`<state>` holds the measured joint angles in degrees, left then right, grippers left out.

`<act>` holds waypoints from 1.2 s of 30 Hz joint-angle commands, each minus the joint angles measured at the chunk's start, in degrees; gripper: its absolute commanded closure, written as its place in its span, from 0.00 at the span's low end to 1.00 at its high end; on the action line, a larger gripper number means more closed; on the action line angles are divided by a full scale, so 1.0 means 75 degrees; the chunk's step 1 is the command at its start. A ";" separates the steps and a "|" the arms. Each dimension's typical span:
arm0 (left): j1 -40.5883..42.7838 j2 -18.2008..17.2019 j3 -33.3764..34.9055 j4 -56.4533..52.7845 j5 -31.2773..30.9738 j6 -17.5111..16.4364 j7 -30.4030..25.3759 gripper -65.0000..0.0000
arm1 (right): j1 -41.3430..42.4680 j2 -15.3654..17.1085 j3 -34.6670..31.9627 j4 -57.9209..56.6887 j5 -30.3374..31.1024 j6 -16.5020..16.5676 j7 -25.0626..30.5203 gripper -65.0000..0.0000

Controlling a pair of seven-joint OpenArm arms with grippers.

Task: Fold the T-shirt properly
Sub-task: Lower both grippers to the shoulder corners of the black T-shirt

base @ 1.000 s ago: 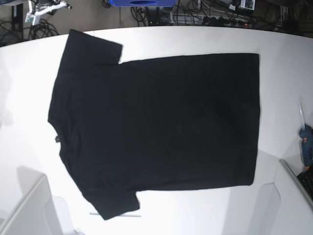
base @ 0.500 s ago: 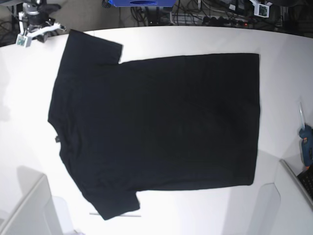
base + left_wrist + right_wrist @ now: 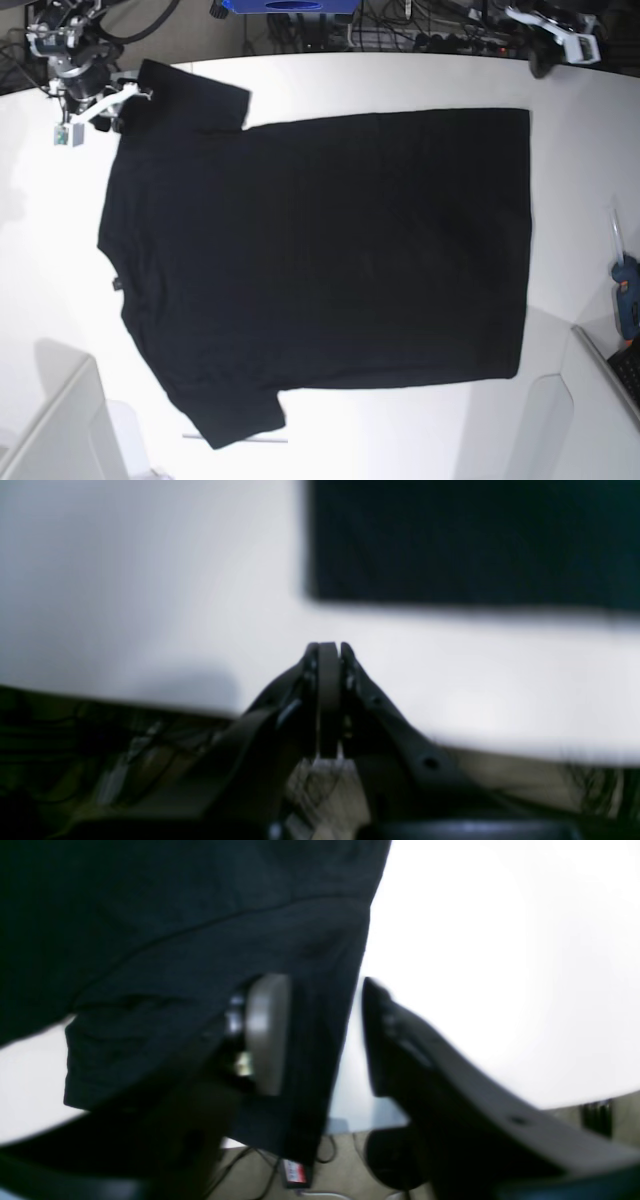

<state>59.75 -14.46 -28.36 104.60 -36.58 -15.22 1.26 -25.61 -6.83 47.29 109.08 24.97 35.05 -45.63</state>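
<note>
So far: nothing is folded; judged from how the cloth lies, the whole task is still ahead.
T-shirt: the T-shirt lies spread flat and plain side up across the middle of the white table, neck toward 9 o'clock and hem toward 3 o'clock in the base view, one sleeve at 11 o'clock and the other at 7 o'clock.
Done: the shirt looks smoothed out, with no layer turned over anywhere.
Left: every fold, sleeves and body alike, as far as I can judge.
Right gripper: the right gripper stands at the far sleeve, at 11 o'clock in the base view; its jaws are apart and straddle the sleeve's edge, one finger over the cloth and the other over bare table. Nothing is pinched yet.
Left gripper: the left gripper sits at 1 o'clock in the base view, off the far hem corner and not touching cloth; its jaws are pressed together on nothing.
Stage: I judge this an approach for a first grasp, the right arm nearer to it than the left.
Bystanders: a blue tool lies at 3 o'clock, well apart from the hem.
</note>
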 commanded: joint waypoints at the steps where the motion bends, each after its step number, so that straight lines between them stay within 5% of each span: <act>1: 0.0198 -0.0082 -0.0175 0.0044 -0.0298 -0.0051 -0.0138 1.00 | -0.0026 0.0061 0.0136 0.0138 0.0310 0.0045 -0.0006 0.53; 6: 0.0151 -0.0118 -0.0327 0.0020 -0.0474 -0.0051 -0.0138 1.00 | -0.0003 0.0108 0.0288 0.0103 0.0767 0.0033 -0.0252 0.52; 13: -0.0025 -0.0094 -0.0257 -0.0050 -0.0509 -0.0051 -0.0138 0.71 | 0.0314 0.0131 0.0288 -0.0495 0.0755 0.0033 -0.0287 0.51; 22: -0.0247 -0.0094 -0.0257 -0.0402 -0.0591 -0.0063 -0.0127 0.69 | 0.0431 0.0237 0.0300 -0.1257 0.0755 0.0033 -0.0229 0.51; 27: -0.0247 -0.0165 -0.0257 -0.0414 -0.1705 -0.0063 -0.0068 0.69 | 0.0443 0.0237 0.0300 -0.1281 0.0755 0.0033 -0.0229 0.51; 33: -0.0974 -0.0282 -0.0339 -0.0414 -0.1963 -0.0063 0.1632 0.68 | 0.0443 0.0248 0.0288 -0.1281 0.0755 0.0021 -0.0229 0.51; 36: -0.1220 -0.0258 -0.0339 -0.0414 -0.1986 -0.0531 0.2229 0.58 | 0.0443 0.0248 0.0288 -0.1281 0.0744 0.0021 -0.0229 0.51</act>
<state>49.69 -16.01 -30.37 100.84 -50.81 -18.65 18.94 -22.20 -5.54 49.28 98.61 29.63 34.98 -48.23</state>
